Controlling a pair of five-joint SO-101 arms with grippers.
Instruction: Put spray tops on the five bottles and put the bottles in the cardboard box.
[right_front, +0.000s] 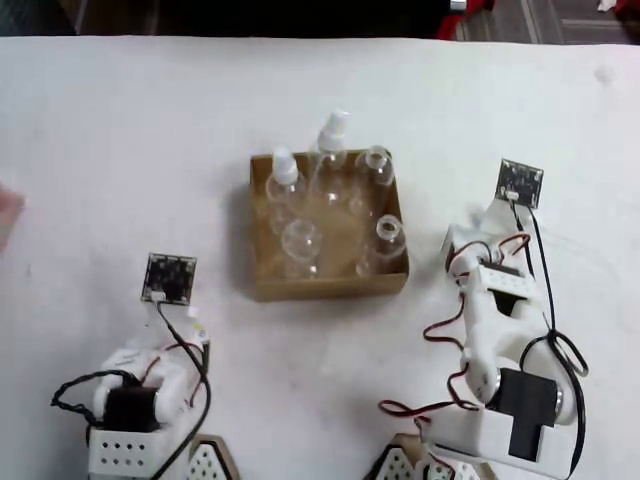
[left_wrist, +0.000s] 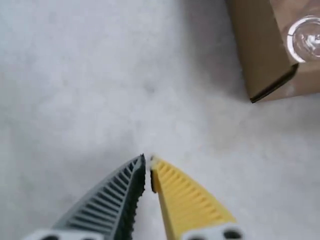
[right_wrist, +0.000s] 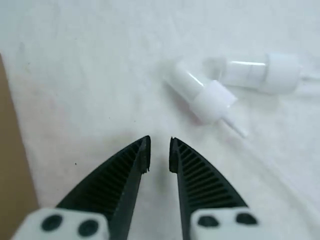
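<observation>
Right wrist view is showing the right gripper (right_wrist: 159, 150) hanging low over the table (right_wrist: 75, 60), its jaws standing at a narrow gap and holding nothing. Just beyond its fingertips the first spray top (right_wrist: 200, 95) is lying on its side with its dip tube sticking out, and the second spray top (right_wrist: 265, 72) is lying just beside it. Judging by the arm's position in the high view, both are resting right of the cardboard box (right_front: 330, 285), probably staged there within this arm's reach. The gap is looking too narrow to pass over a top, so opening wider is likely needed first. The left gripper (left_wrist: 148, 167) is sitting near and left of the box with its fingertips meeting on nothing, apparently parked out of the way. Inside the box all five bottles are standing upright. The far-left bottle (right_front: 284, 180) and far-middle bottle (right_front: 330, 150) are wearing white tops. The far-right bottle (right_front: 374, 170), near-left bottle (right_front: 300, 243) and near-right bottle (right_front: 385, 240) are showing open necks, awaiting theirs.
</observation>
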